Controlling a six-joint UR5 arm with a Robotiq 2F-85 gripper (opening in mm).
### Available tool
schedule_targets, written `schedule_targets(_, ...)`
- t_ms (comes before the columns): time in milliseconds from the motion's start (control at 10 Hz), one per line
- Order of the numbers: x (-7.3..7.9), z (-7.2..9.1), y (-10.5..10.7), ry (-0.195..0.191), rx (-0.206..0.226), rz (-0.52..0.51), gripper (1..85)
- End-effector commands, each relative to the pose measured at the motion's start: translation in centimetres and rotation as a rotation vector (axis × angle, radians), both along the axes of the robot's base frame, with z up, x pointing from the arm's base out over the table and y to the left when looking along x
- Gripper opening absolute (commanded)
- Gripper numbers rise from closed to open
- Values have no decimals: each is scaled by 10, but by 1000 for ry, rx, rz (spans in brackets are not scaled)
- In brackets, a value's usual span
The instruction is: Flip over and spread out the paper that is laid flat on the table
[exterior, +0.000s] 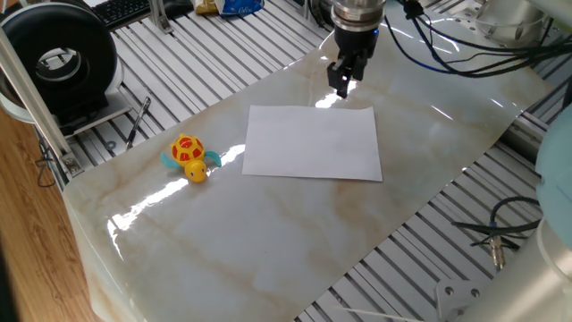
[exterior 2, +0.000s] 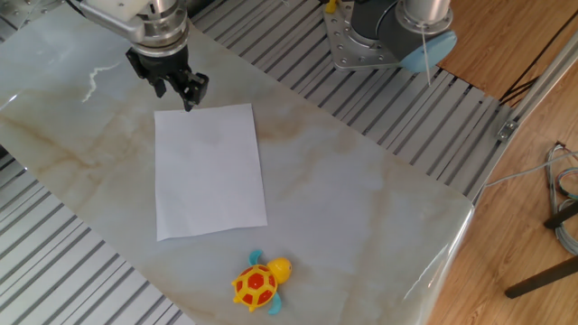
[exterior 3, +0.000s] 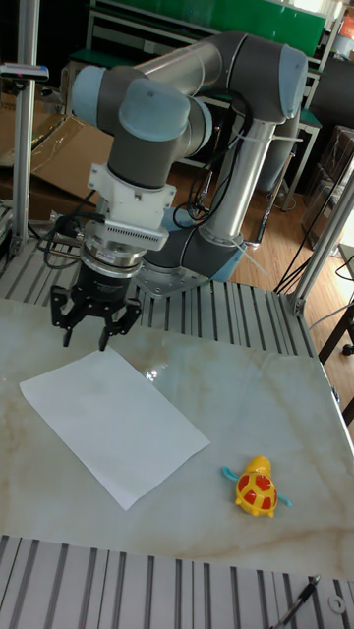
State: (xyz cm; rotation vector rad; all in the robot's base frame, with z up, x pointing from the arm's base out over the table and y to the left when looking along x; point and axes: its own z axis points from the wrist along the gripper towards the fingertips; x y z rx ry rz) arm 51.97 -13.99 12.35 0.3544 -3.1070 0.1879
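The paper (exterior: 313, 143) (exterior 2: 209, 171) (exterior 3: 113, 423) is a blank white sheet lying flat on the marble-patterned table (exterior: 268, 241) (exterior 2: 361, 199) (exterior 3: 256, 393). My gripper (exterior: 342, 88) (exterior 2: 177, 94) (exterior 3: 87, 339) hangs well above the table beyond the sheet's far edge, near one of its corners. It points down. In the tall fixed view its fingers stand apart, open, with nothing between them. It does not touch the paper.
A yellow and red toy turtle (exterior: 189, 157) (exterior 2: 257, 283) (exterior 3: 258, 488) sits on the table a short way off the paper's opposite end. Ribbed aluminium frame (exterior: 170, 63) surrounds the top. A black round device (exterior: 58, 63) and loose cables (exterior: 500, 237) lie off the table.
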Motion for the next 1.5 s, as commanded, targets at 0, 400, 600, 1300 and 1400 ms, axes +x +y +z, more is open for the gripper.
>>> schedule_targets(0, 6, -12, -32, -10, -1, 67, 550)
schedule_targets(400, 13, -11, -18, -53, 39, -18, 477)
schedule_targets(600, 11, -15, -12, -45, 72, -44, 470)
schedule_targets(1300, 13, -47, -21, -82, 114, -35, 580)
schedule_targets(1400, 8, -47, -24, -68, 102, -75, 580)
